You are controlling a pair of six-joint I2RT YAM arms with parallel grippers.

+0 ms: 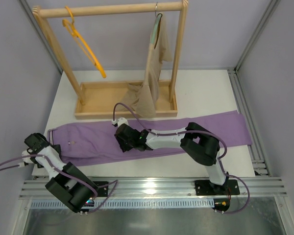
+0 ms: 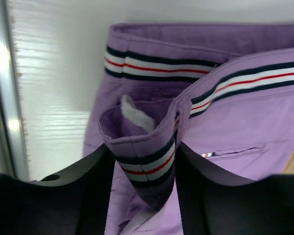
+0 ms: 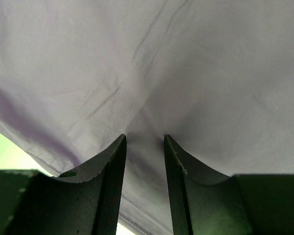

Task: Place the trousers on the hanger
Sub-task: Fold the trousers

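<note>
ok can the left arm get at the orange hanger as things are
Probably, as far as the path goes: nothing stands between the left end effector and the hanger, which hangs free on the rack. But that end effector has the trousers' waistband between its fingers, so it isn't free to take it.

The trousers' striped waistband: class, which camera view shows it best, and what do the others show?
Left wrist view: the waistband fills the frame, stripes sharp, a fold between the fingers of the left gripper. Top external shows only a small edge at the trousers' left end; right wrist shows plain lilac fabric, no waistband.
</note>
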